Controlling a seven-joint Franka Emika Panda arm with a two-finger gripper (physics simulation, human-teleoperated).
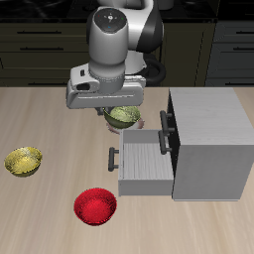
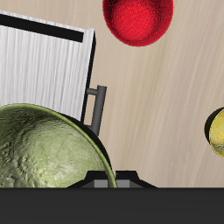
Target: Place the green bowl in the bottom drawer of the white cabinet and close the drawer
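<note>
The green bowl (image 1: 122, 116) hangs in my gripper (image 1: 121, 111), lifted above the table just behind the open bottom drawer (image 1: 147, 162). In the wrist view the mottled olive bowl (image 2: 48, 149) fills the lower left of the frame close to the camera, held at its rim. The drawer tray (image 2: 44, 70) is pulled out of the white cabinet (image 1: 208, 144), with its dark bar handle (image 1: 113, 159) toward the table's middle; the handle also shows in the wrist view (image 2: 98, 105). The upper drawer stays shut with its own dark handle (image 1: 166, 132). My fingertips show at the bowl's rim.
A red bowl (image 1: 95, 206) sits near the table's front edge, in front of the open drawer, and shows in the wrist view (image 2: 137, 21). A yellow bowl (image 1: 24, 161) sits farther off on the table, seen also in the wrist view (image 2: 217, 133).
</note>
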